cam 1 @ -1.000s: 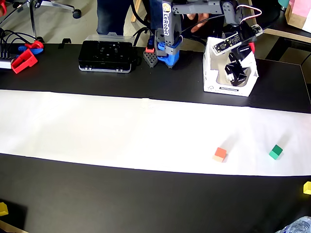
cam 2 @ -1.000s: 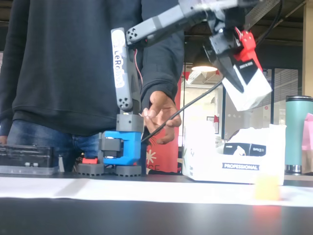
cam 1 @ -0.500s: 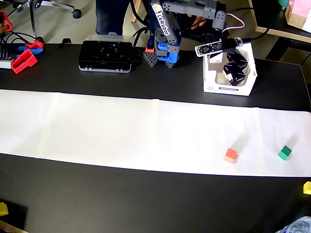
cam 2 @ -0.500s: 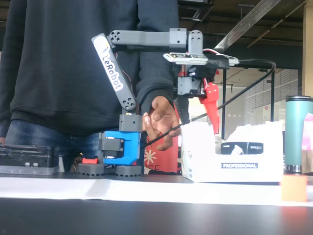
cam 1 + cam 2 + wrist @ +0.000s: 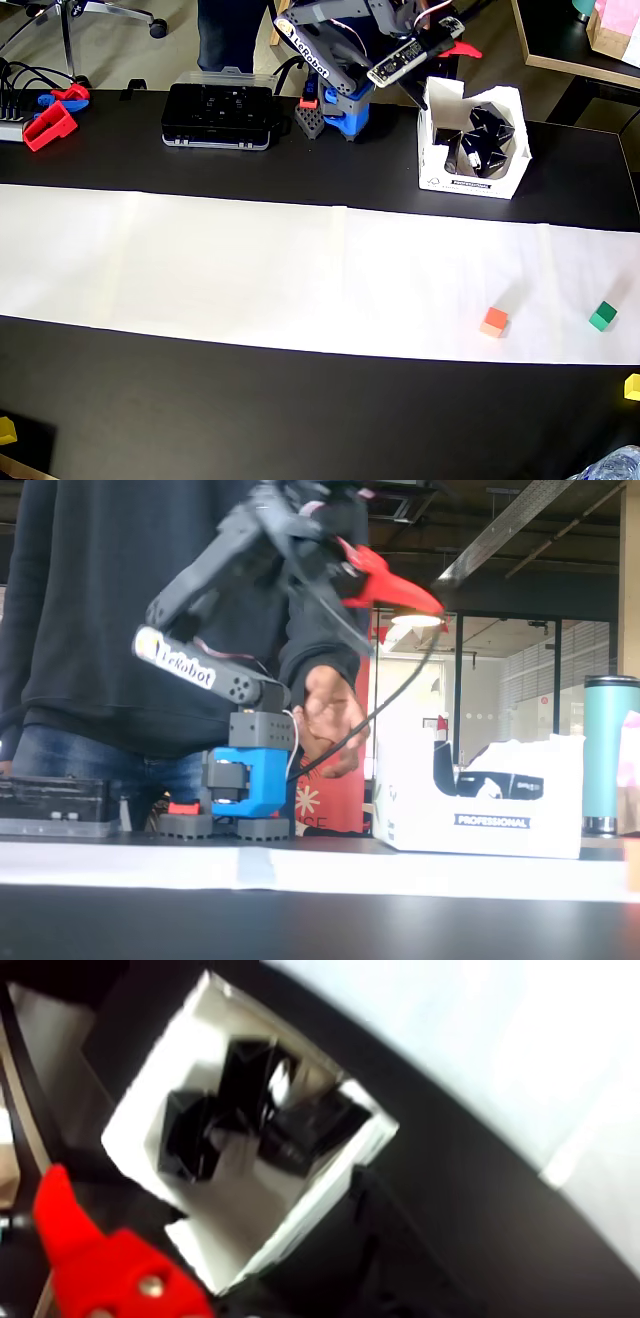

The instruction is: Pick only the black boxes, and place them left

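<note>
Overhead view: small black cartons with white sides (image 5: 487, 138) heaped inside white cardboard tray (image 5: 440, 170) at upper right of black table (image 5: 300, 410). None seen outside the tray. Grey robot arm on blue base (image 5: 345, 108) folded up and back behind the tray's left wall. Red-fingered gripper (image 5: 452, 46) raised above the tray's far left corner, clear of the cartons; fingers wide apart. Broad white paper strip (image 5: 200, 265) across the table's middle, bearing small orange cube (image 5: 494, 322) and small green cube (image 5: 601, 316) near its right end, well apart from the tray. Small yellow cubes at the right edge (image 5: 632, 386) and lower left corner (image 5: 7, 430). Flat black plastic case (image 5: 219, 114) left of the arm's base.

Fixed view: gripper (image 5: 400, 592) lifted high above the tray (image 5: 420, 810), red finger pointing right, nothing visibly held. Top of one black carton (image 5: 495, 782) showing over the tray's front wall.

Wrist view (blurred): red finger (image 5: 105, 1265) at lower left, tray (image 5: 143, 1122) below with black cartons (image 5: 250, 1084) lying jumbled on its floor.
</note>
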